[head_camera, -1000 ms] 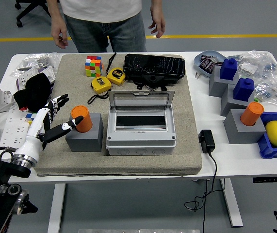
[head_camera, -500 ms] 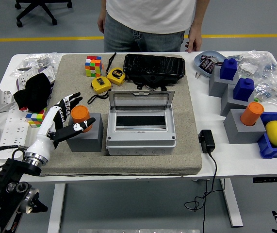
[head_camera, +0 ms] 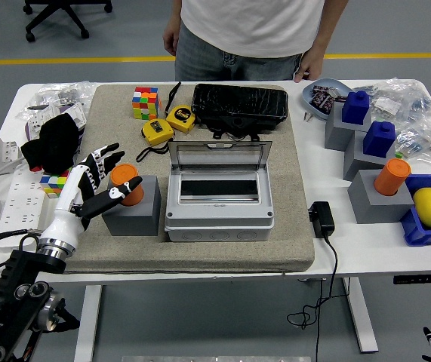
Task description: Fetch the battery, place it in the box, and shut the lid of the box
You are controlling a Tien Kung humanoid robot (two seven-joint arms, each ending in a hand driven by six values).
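Battery [head_camera: 126,183], an orange cylinder, stands upright on a grey block [head_camera: 132,215], and nothing of the task looks finished yet. Nearest the camera, the left hand [head_camera: 94,181] reaches in from the lower left; its fingers [head_camera: 106,157] are spread open around the battery's left side, thumb at the front and the others behind, close to it or just touching, but I cannot tell whether they grip it. It appears not yet lifted. Just to the right of the fingers, past the block, sits the grey box [head_camera: 219,204] with its clear lid [head_camera: 220,154] standing open and the inside empty. Beyond the fingers lie a yellow tape measure [head_camera: 157,131] and a colour cube [head_camera: 145,102] on the beige mat [head_camera: 290,249]. At the far edge of the table a person [head_camera: 253,34] stands, one hand resting near the table's rim. By my reading, grasping, carrying the battery into the box and shutting the lid all remain. The right hand barely shows at the lower right corner.
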